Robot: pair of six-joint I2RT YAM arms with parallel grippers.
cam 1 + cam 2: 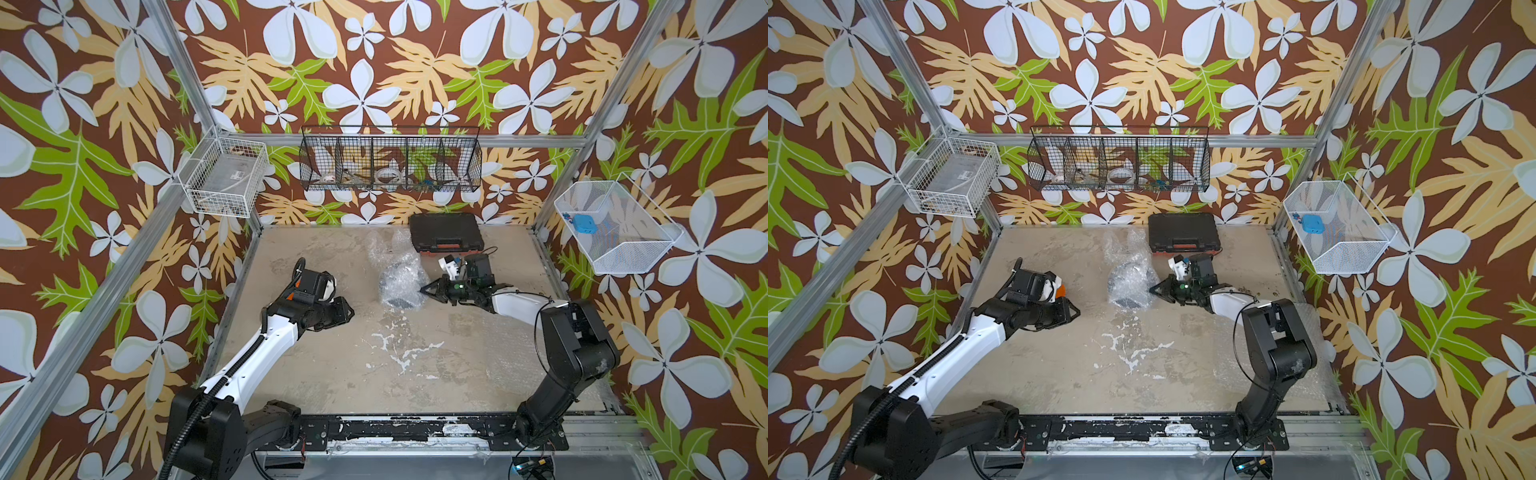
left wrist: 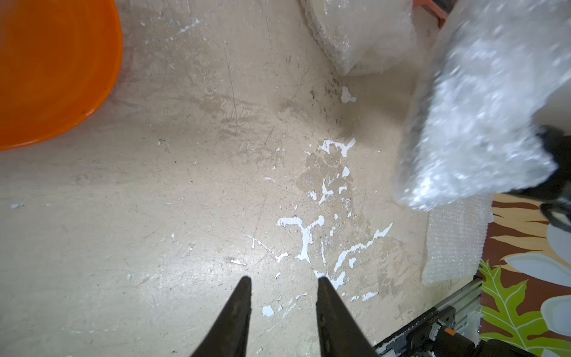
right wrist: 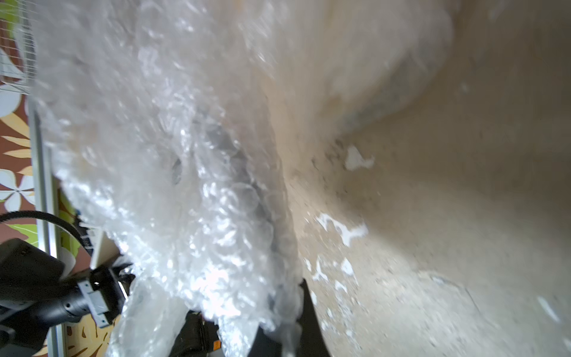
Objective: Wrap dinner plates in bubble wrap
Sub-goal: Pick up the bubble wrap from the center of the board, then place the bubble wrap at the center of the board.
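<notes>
- Pinching the bubble wrap [image 1: 401, 282] around the black plate [image 1: 398, 302], the right claw [image 1: 424, 289] is clenched on the bundle's right edge, mid-counter [image 1: 332, 365] toward the back edge.
- The left claw [image 2: 282, 279] is released, its jaws apart with nothing between them. It hovers left of the counter's middle, beside the bare orange plate [image 2: 52, 71].
- Progress, as I judge it: the black plate is covered but loosely. Whether there is a second bundle nearer the back edge, with a cream plate in it, I cannot tell. The orange plate is left to wrap, and a flat sheet [image 2: 454, 241] lies spare at the front right corner.
- Both top views give the layout but show at most a sliver of orange by the left arm; the left wrist view shows that plate plainly.
- The right wrist view shows wrap caught between the claw's jaws, which is too small to judge from above.
</notes>
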